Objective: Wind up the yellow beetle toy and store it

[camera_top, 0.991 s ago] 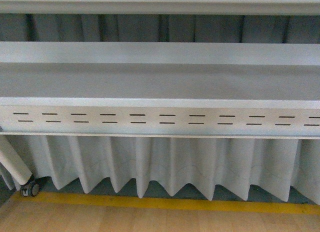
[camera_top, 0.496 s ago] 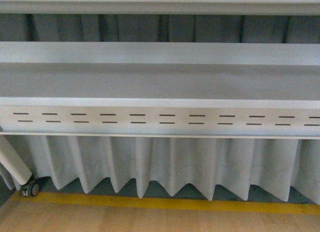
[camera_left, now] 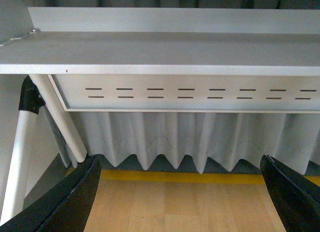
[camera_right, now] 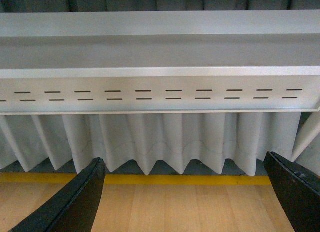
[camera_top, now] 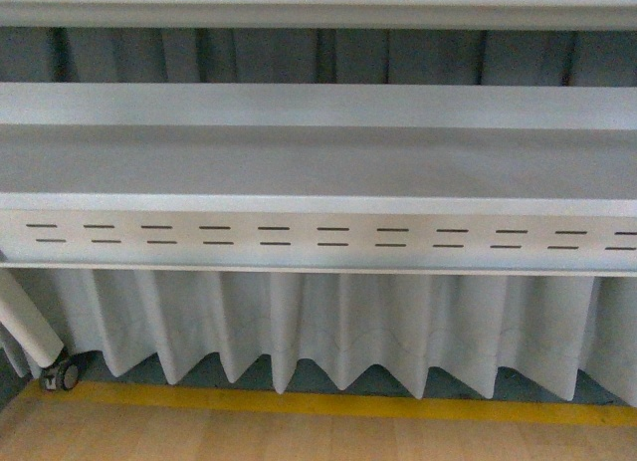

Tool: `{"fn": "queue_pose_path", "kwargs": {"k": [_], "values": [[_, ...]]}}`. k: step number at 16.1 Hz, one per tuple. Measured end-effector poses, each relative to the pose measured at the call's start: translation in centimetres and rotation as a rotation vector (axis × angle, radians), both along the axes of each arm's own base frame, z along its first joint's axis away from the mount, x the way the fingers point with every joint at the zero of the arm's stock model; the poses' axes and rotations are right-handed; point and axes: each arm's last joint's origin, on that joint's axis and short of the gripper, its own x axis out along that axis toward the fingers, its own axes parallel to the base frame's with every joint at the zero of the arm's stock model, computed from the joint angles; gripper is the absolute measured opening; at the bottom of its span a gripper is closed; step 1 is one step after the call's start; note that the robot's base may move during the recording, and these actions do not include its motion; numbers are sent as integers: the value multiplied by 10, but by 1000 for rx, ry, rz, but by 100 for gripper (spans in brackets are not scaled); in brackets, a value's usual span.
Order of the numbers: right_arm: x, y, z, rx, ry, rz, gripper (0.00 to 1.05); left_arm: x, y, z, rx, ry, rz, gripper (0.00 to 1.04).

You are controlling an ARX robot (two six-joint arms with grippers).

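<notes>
Closest to the left wrist camera, the left claw (camera_left: 180, 162) stands wide open. Its two dark fingers (camera_left: 70, 197) are far apart, with only bare wood floor showing between them. The right claw (camera_right: 185, 159) is the same in its own wrist view: the fingers (camera_right: 75, 199) are spread and grip nothing. Neither claw appears in the front view.

In the front view, a pale wooden floor (camera_top: 299, 436) runs along the bottom edge of the frame. Just beyond it a yellow stripe (camera_top: 328, 403) crosses from left to right. At the lower left a small dark caster (camera_top: 62, 374) sits on the stripe's far edge, and a slanted white leg (camera_top: 25, 322) rises from it toward the left border.

Behind the stripe hangs a pleated white skirt (camera_top: 348, 327), and its zigzag hem stops short of the floor. The skirt hangs below a white slotted panel (camera_top: 318, 237), which has two rows of short dark dashes running the full width of the frame.

Above the panel lies the grey top of the desk (camera_top: 318, 162) — flat and bare across the middle of the frame. A lighter raised ledge (camera_top: 318, 105) lines its far edge. Past that, in the upper part of the frame, a dark folded curtain (camera_top: 259, 55) hangs under another pale shelf (camera_top: 318, 3) at the very top.

The yellow beetle toy shows in none of the three views, so its place cannot be told.
</notes>
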Motion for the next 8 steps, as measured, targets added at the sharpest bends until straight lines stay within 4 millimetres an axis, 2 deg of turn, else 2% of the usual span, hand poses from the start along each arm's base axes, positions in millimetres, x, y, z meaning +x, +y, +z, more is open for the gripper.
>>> {"fn": "queue_pose_path", "kwargs": {"k": [8], "values": [[0, 0, 0, 0, 2, 0, 98, 0, 0, 0, 0, 2, 0, 98]]}}
